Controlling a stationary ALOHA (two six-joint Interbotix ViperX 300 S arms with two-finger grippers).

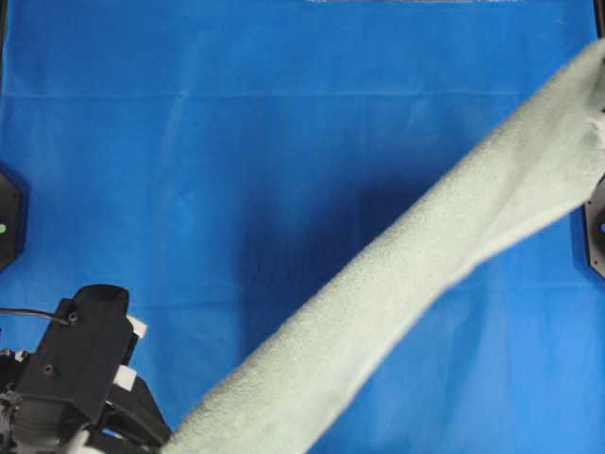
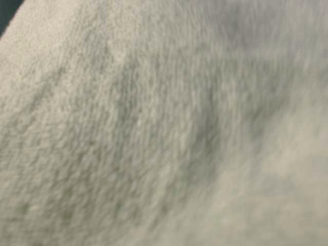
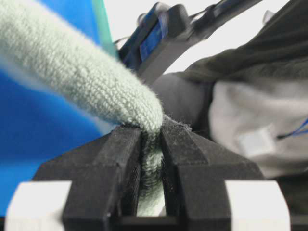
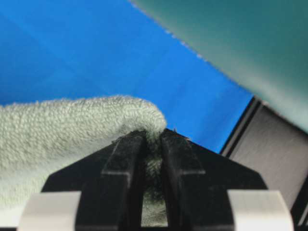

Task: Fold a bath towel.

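Note:
The bath towel, pale sage-green terry, hangs as a taut rolled band above the table. It runs diagonally from the bottom edge near my left arm up to the right edge. In the left wrist view my left gripper is shut on one end of the bath towel, with cloth pinched between the black fingers. In the right wrist view my right gripper is shut on the other end of the bath towel. The bath towel fills the table-level view. Only the left gripper's fingers show in the overhead view.
A bright blue smooth cloth covers the table under the towel. Black arm bases sit at the left edge and the right edge. Behind the left gripper are a black frame and grey fabric.

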